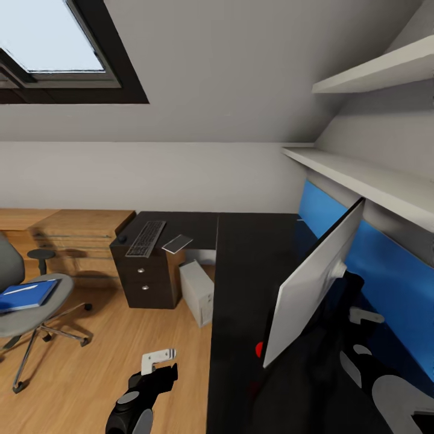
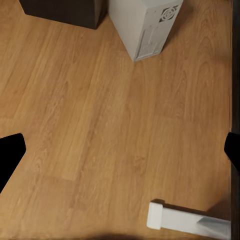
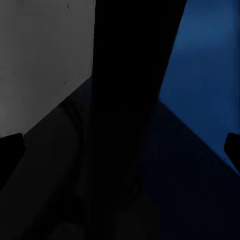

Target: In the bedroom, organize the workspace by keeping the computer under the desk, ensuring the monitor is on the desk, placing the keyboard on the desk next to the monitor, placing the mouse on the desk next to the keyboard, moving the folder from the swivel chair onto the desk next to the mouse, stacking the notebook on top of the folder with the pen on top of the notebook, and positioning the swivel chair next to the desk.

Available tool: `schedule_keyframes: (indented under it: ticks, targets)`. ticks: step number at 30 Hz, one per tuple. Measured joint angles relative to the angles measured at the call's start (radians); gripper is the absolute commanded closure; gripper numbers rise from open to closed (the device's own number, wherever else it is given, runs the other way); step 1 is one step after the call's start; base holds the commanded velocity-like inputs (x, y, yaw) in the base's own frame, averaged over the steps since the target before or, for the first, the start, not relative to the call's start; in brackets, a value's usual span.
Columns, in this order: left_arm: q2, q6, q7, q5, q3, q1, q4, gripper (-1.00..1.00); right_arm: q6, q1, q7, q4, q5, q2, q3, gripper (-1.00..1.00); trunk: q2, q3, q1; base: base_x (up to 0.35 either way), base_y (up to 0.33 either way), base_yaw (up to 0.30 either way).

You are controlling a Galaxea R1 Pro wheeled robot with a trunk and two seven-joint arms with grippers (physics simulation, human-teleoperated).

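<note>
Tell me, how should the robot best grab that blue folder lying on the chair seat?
Probably by a long edge, from above and the open front of the seat. The folder lies flat on the swivel chair, too wide to span, so the jaws would likely pinch its thin thickness where an edge nears the seat's rim. A thin white item lies on top and may slide.

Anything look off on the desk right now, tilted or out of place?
Yes. The monitor is turned at an angle on the desk, pale back in view, but upright. The right hand is close behind it; whether it grips is unclear. The folder lies on the swivel chair.
</note>
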Motion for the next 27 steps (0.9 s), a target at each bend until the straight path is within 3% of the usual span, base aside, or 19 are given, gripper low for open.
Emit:
schedule_keyframes:
  ticks: [5, 9, 12, 13, 14, 15, 17, 18, 21, 27]
  targets:
    - [0.000, 0.000, 0.000, 0.000, 0.000, 0.000, 0.000, -1.00, -0.001, 0.000, -0.001, -0.002, -0.001, 0.000, -0.001, -1.00, 0.000, 0.000, 0.000, -0.271, 0.193, 0.000]
    - [0.000, 0.000, 0.000, 0.001, 0.000, 0.000, 0.000, -1.00, 0.014, 0.001, -0.007, -0.076, -0.004, 0.016, -0.004, -1.00, 0.000, 0.000, 0.000, -0.277, 0.195, 0.000]
    - [0.000, 0.000, 0.000, 0.001, 0.000, 0.000, 0.000, -1.00, 0.078, 0.013, -0.009, -0.192, -0.005, 0.033, -0.009, -1.00, 0.000, 0.000, 0.000, -0.277, 0.195, 0.000]
    - [0.000, 0.000, 0.000, 0.003, 0.000, 0.000, 0.000, -1.00, 0.253, 0.114, -0.011, -0.409, -0.007, 0.038, -0.011, -1.00, 0.000, 0.000, 0.000, -0.277, 0.195, 0.000]
    - [-0.001, 0.000, 0.000, 0.003, 0.000, 0.000, 0.000, -1.00, 0.400, 0.238, -0.061, -0.644, -0.008, 0.050, -0.009, -1.00, 0.000, 0.000, 0.000, -0.277, 0.195, 0.000]
    - [-0.001, 0.000, 0.000, 0.003, 0.000, 0.000, 0.000, -1.00, 0.428, 0.271, -0.089, -0.752, -0.006, 0.062, -0.008, -1.00, 0.000, 0.000, 0.000, -0.278, 0.195, 0.000]
    - [-0.001, 0.000, 0.000, 0.003, 0.000, 0.000, 0.000, -1.00, 0.453, 0.299, -0.129, -0.820, -0.008, 0.082, -0.008, -1.00, 0.000, 0.000, 0.000, -0.278, 0.195, 0.000]
    - [-0.001, 0.000, 0.000, 0.003, 0.000, 0.000, 0.000, -1.00, 0.472, 0.322, -0.172, -0.873, -0.006, 0.107, -0.007, -1.00, 0.000, 0.000, 0.000, -0.278, 0.195, 0.000]
    - [-0.001, 0.000, 0.000, 0.003, 0.000, 0.000, 0.000, -1.00, 0.482, 0.347, -0.214, -0.927, -0.004, 0.134, -0.007, -1.00, 0.000, 0.000, 0.000, -0.278, 0.196, 0.000]
    - [-0.001, 0.000, 0.000, 0.003, 0.000, 0.000, 0.000, -1.00, 0.486, 0.372, -0.238, -0.965, -0.004, 0.149, -0.006, -1.00, 0.000, 0.000, 0.000, -0.278, 0.198, 0.000]
